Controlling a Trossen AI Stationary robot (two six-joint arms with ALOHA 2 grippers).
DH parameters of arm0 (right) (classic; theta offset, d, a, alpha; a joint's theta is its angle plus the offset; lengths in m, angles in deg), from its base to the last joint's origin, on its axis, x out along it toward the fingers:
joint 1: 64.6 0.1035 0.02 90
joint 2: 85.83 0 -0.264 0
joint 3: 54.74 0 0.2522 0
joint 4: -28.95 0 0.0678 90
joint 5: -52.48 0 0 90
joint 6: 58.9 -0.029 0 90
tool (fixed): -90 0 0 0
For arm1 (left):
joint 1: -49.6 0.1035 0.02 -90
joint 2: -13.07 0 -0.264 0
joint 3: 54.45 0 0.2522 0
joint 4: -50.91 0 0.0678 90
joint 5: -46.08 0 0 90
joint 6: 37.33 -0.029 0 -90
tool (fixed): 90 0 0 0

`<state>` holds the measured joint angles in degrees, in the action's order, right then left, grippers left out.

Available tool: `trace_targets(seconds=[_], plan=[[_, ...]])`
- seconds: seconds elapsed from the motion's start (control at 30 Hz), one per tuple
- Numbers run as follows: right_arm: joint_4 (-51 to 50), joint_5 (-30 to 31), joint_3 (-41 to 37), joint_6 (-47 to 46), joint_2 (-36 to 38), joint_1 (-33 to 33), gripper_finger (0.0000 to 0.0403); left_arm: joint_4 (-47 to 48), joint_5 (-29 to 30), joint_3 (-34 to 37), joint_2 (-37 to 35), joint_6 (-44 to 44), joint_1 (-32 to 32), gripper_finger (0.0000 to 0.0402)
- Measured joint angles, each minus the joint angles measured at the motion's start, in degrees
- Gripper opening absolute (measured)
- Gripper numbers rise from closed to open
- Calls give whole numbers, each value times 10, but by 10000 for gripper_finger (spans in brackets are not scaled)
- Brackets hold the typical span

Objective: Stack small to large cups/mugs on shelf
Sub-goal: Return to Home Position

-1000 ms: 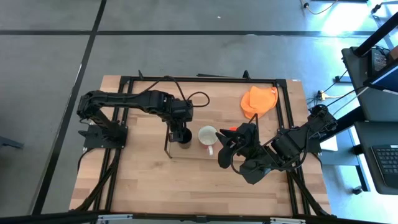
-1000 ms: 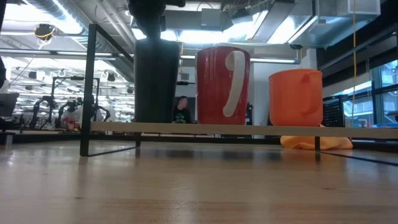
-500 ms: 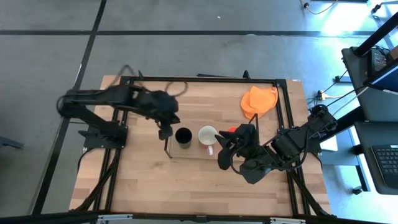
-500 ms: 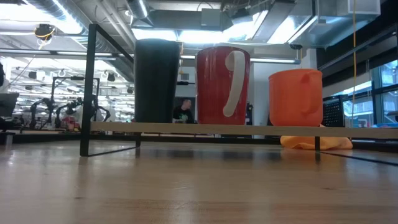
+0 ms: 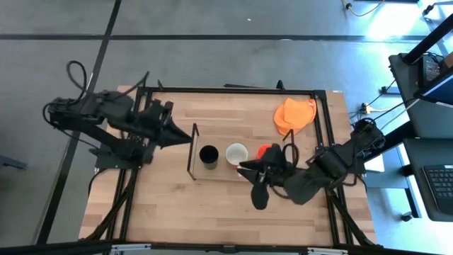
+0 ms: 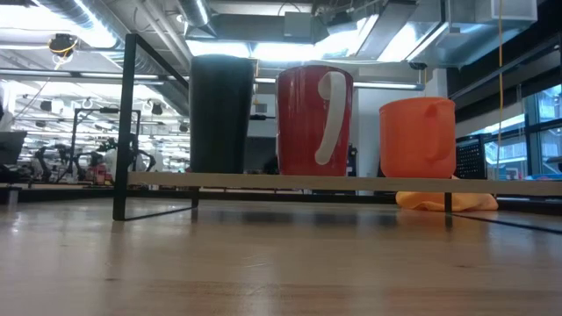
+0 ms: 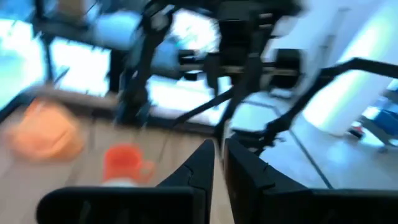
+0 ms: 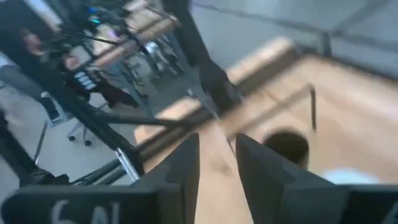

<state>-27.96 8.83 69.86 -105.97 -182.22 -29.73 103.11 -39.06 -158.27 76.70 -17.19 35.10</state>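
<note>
Neatly lined on the wire shelf (image 6: pixel 130 105): cylindrical black cup (image 6: pixel 221 114), glossy red mug (image 6: pixel 303 123), orange mug (image 6: pixel 417 140); left gripper (image 5: pixel 187 134) closed beside it, right gripper (image 5: pixel 249 183) spread.

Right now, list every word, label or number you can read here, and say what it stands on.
None readable for certain.
Pale characters on the right gripper body, right wrist view: too blurred to read.
No lettering shows on the black cup, middle mug or orange mug.
</note>
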Motion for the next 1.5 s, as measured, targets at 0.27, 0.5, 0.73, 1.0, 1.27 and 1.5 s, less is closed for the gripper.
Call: trace_targets(seconds=[0.27, 0.5, 0.73, 1.0, 1.27, 1.5], plan=[[82, -91, 9, 94, 0, 2, 106, -67, 1, 0, 2, -69, -75, 30], [325, -334, 9, 297, -17, -3, 106, -201, -10, 5, 6, -127, -148, 30], [513, -447, -31, 326, -34, -25, 106, -418, -63, 127, -3, -131, -196, 31], [670, -464, -154, 275, -26, -51, 106, -644, -89, 301, -45, -124, -223, 31], [673, -434, -301, 252, 72, -88, 106, -648, -68, 412, -159, -142, -208, 31], [674, -427, -403, 280, 184, -119, 106, -580, -41, 477, -289, -150, -160, 31]])
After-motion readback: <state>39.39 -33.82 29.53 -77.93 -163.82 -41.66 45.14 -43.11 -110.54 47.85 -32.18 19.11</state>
